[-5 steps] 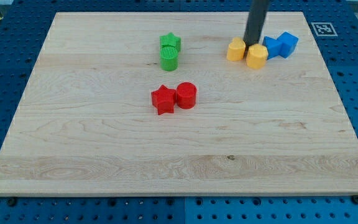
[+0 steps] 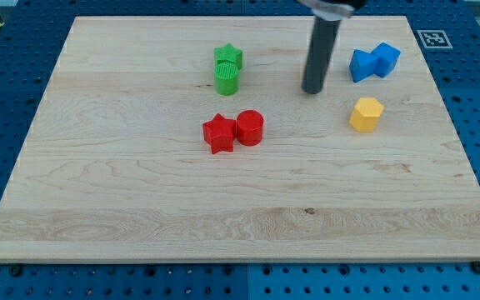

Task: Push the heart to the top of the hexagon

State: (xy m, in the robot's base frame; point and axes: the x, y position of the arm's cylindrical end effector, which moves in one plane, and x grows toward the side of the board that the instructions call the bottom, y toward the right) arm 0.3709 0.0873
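Bare wood fills the left third of the board (image 2: 98, 208), and you have open room there from the left edge across and along the whole lower half.

Moving right, in the upper centre-left a green star (image 2: 229, 57) sits touching a green cylinder (image 2: 227, 79) just below it. Below them, near the middle of the frame, a red star (image 2: 218, 133) touches a red cylinder (image 2: 250, 127) on its right.

Right of centre, the dark rod comes down from the top of the frame. My tip (image 2: 312, 90) stands on clear wood, apart from every block in sight. It has no fingers to open or close, and it holds nothing.

The yellow hexagon (image 2: 366, 114) lies lower right of my tip, standing alone with free board around it. You cannot see the heart in this view, so its place cannot be told.

Above the hexagon, two blue blocks (image 2: 362, 64) (image 2: 386, 58) touch each other near the board's upper right corner, with little room to the edge. They are a triangle on the left and a cube on the right.
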